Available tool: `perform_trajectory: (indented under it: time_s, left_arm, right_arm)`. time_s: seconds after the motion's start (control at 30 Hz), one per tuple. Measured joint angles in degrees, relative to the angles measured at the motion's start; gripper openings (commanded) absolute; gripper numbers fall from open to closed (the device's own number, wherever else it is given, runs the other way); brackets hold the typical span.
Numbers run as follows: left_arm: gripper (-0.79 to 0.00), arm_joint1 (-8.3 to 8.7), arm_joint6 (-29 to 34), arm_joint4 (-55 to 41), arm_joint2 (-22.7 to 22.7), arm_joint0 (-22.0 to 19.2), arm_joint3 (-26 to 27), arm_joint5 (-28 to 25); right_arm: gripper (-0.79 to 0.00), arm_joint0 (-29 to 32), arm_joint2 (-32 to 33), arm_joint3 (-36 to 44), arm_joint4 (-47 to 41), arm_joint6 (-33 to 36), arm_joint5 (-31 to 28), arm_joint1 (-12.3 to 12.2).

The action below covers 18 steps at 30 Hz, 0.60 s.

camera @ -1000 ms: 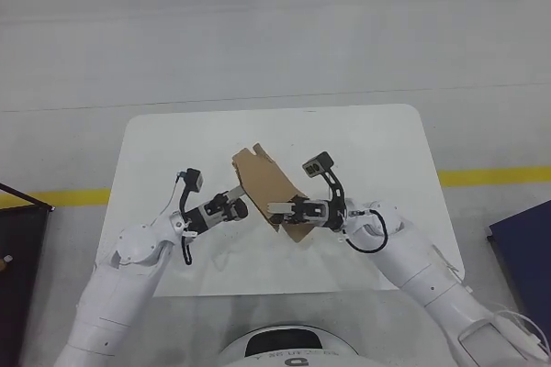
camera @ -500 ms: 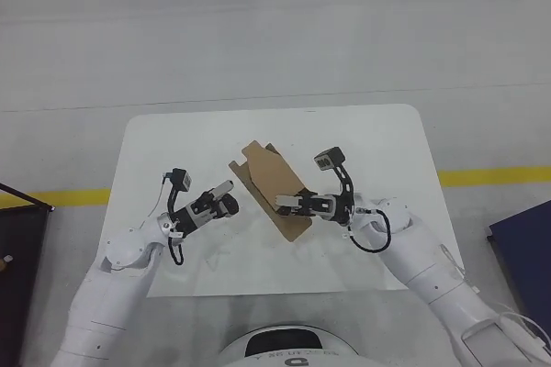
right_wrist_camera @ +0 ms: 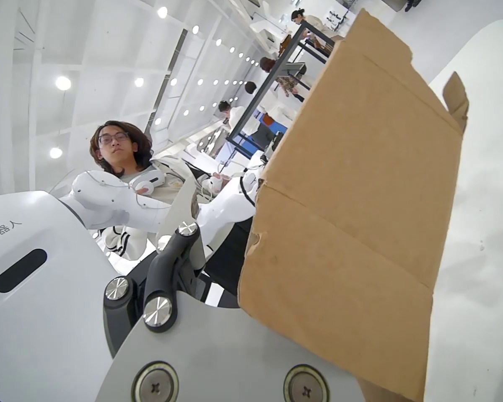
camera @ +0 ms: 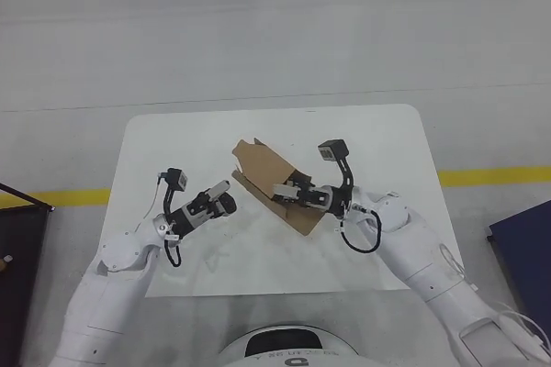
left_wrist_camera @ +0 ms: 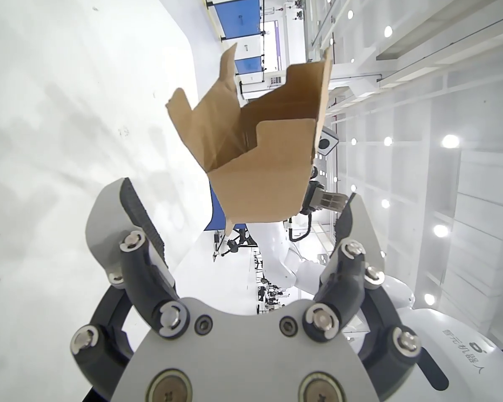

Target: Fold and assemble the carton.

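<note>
The brown carton [camera: 268, 176] hangs tilted over the middle of the white table [camera: 165, 147], partly opened, with loose flaps at its far end. My right gripper [camera: 287, 192] is shut on the carton's near panel; in the right wrist view the carton [right_wrist_camera: 360, 194] covers one side, and one finger [right_wrist_camera: 182, 248] shows beside it. My left gripper [camera: 223, 200] stands open a little to the left of the carton, not touching it. Its wrist view looks between its fingers [left_wrist_camera: 144, 219] into the carton's hollow end [left_wrist_camera: 260, 148].
Bare table top lies on all sides of the arms. Off the table, a dark rack [camera: 5, 239] stands at the left edge, a blue object [camera: 542, 266] at the right, and a yellow floor line [camera: 505, 174] runs behind.
My left gripper has drawn back leftward from the carton and stands apart from it. The right arm has raised and turned the carton, shifting it slightly toward the far side.
</note>
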<state>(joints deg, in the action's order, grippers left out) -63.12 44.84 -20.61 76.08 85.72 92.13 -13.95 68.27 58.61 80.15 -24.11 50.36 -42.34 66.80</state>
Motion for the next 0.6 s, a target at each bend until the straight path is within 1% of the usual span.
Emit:
perform_trajectory:
  time_s: [0.27,0.33,0.47,0.6]
  left_arm:
    - [0.000,0.30,-0.32,-0.74,2.04,1.21,0.84,-1.55]
    - [0.000,0.34,-0.49,-2.28,2.77,1.70,0.72,-1.65]
    - [0.000,0.37,-0.35,-6.32,3.99,2.36,0.31,-1.15]
    - [0.000,0.42,-0.83,-8.99,4.94,2.70,-0.28,0.96]
  right_arm:
    - [-0.785,-0.77,-0.22,-1.44,2.42,-0.40,-0.14,0.10]
    - [-0.785,-0.80,-0.25,-1.66,2.44,0.33,-0.38,0.05]
    - [-0.785,-1.07,-0.06,-2.44,0.62,4.12,-0.85,-0.25]
    - [-0.785,-1.18,0.85,-3.59,-3.91,8.69,-0.50,-0.71]
